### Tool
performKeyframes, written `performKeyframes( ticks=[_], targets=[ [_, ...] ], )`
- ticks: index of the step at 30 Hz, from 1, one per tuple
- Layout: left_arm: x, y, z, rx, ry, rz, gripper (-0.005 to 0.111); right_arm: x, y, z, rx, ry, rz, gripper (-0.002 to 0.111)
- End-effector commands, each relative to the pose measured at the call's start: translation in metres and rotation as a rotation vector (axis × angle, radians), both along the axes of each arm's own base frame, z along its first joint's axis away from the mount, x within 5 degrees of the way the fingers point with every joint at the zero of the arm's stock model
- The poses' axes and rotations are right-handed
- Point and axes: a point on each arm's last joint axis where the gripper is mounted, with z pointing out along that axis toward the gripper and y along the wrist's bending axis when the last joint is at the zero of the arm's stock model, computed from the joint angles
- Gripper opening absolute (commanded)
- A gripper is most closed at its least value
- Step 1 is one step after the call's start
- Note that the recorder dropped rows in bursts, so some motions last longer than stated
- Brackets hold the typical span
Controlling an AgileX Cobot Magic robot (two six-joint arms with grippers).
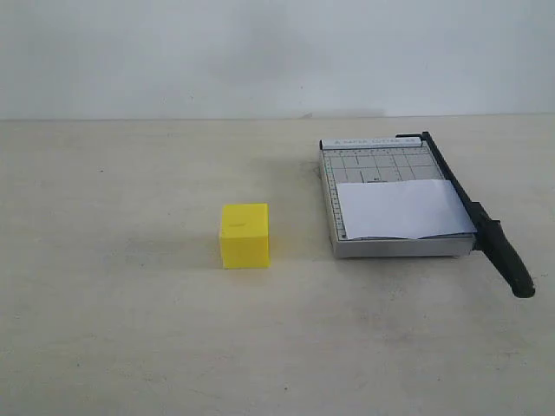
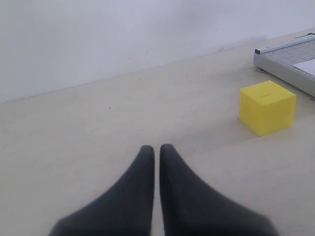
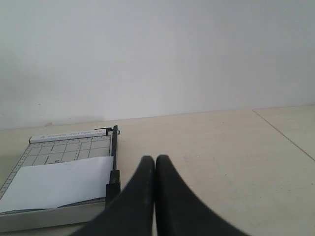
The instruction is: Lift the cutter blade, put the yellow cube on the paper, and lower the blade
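Observation:
The yellow cube stands on the table left of the grey trimmer base; the left wrist view shows the cube too. A white paper lies on the base, seen also as paper in the right wrist view. The cutter blade lies lowered along the base's right edge, its thick handle jutting past the front corner; the blade shows partly behind my right gripper. My left gripper is shut and empty, well short of the cube. My right gripper is shut and empty. Neither arm appears in the exterior view.
The trimmer base sits just beyond the cube in the left wrist view. A pale wall closes the table's far edge. A seam in the tabletop runs on the far side of my right gripper from the trimmer.

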Motion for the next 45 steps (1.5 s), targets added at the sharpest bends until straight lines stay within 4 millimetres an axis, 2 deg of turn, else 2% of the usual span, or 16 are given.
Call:
performKeyframes(
  ticks=[1, 30, 40, 44, 45],
  targets=[
    [0.0, 0.0, 0.001, 0.003, -0.008, 0.002, 0.004, 0.0, 0.0, 0.001, -0.004, -0.01, -0.003, 0.0],
    [0.0, 0.0, 0.001, 0.003, -0.008, 0.002, 0.004, 0.0, 0.0, 0.002, -0.005, -0.021, -0.003, 0.0],
    [0.0, 0.0, 0.001, 0.003, -0.008, 0.002, 0.004, -0.004, -0.002, 0.028, 0.119, -0.325, -0.011, 0.0],
    [0.0, 0.0, 0.001, 0.003, -0.008, 0.002, 0.004, -0.005, -0.003, 0.03, 0.342, -0.373, 0.015, 0.0],
    [0.0, 0.0, 0.001, 0.003, -0.008, 0.002, 0.004, -0.005, -0.003, 0.03, 0.35, -0.369, 0.015, 0.0]
  ],
)
